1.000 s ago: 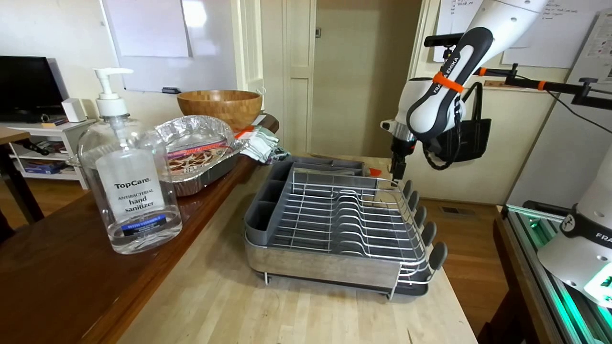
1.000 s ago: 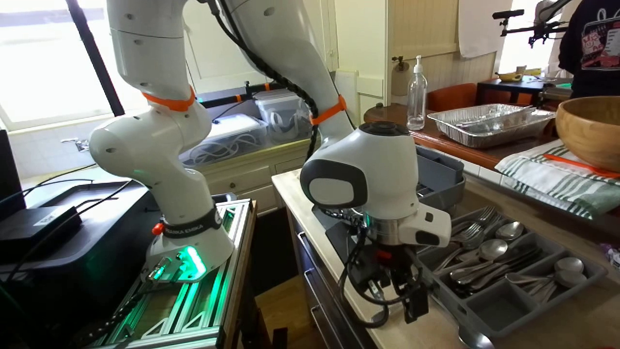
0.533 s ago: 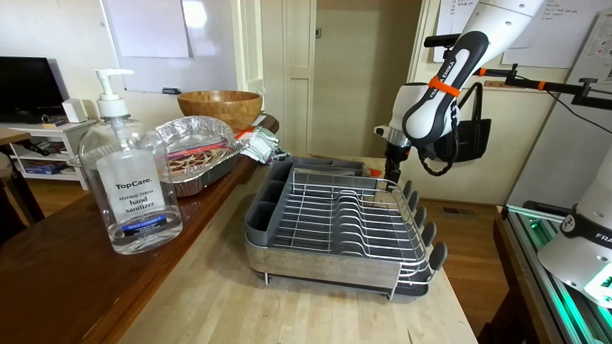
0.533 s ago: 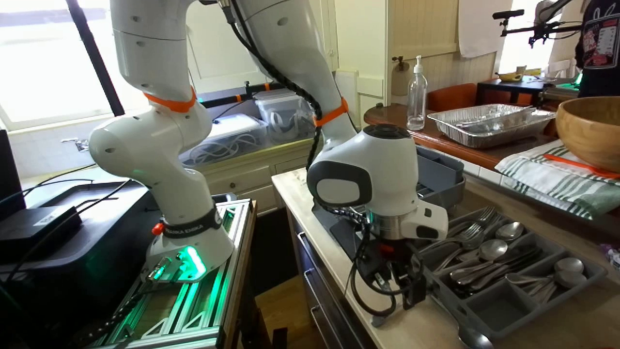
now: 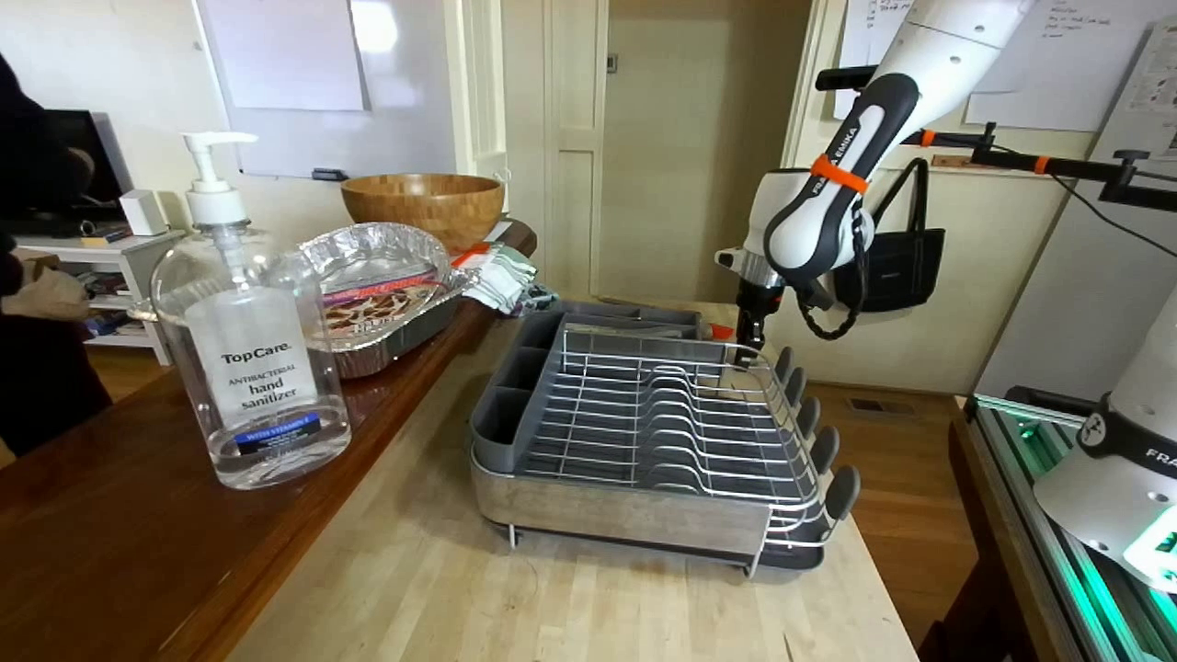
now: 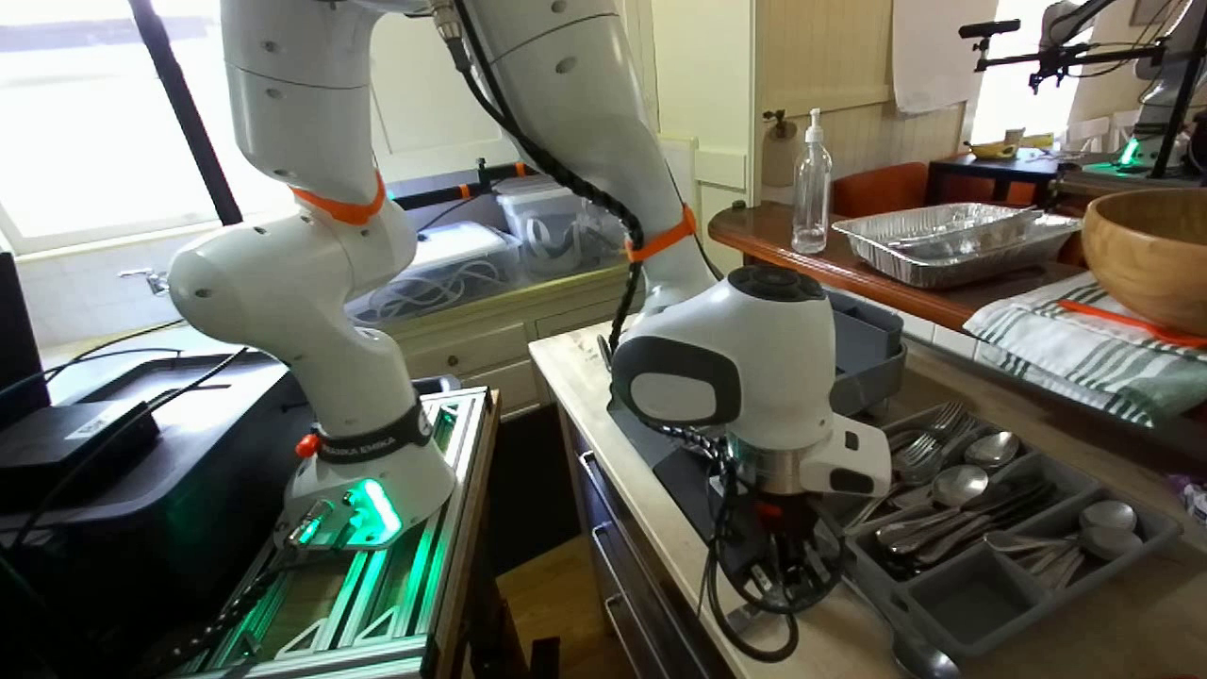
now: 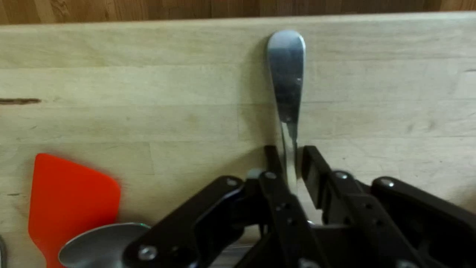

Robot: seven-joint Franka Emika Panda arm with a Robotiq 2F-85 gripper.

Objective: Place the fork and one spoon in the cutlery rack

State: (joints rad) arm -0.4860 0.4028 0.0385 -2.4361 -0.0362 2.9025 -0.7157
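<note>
Gripper (image 7: 290, 152): one, fingers parted, astride the handle of a metal utensil (image 7: 287, 108), head hidden. Cutlery rack (image 5: 634, 507): one, grey, wire-pronged, standing nearby on the wooden counter (image 5: 515, 607).

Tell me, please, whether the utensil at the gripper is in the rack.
Out: the wrist view shows its handle over countertop, not rack.

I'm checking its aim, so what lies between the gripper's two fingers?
In the wrist view, a metal cutlery handle lies between the spread fingers. Its head is hidden behind the gripper, so I can't tell which piece it is.
</note>
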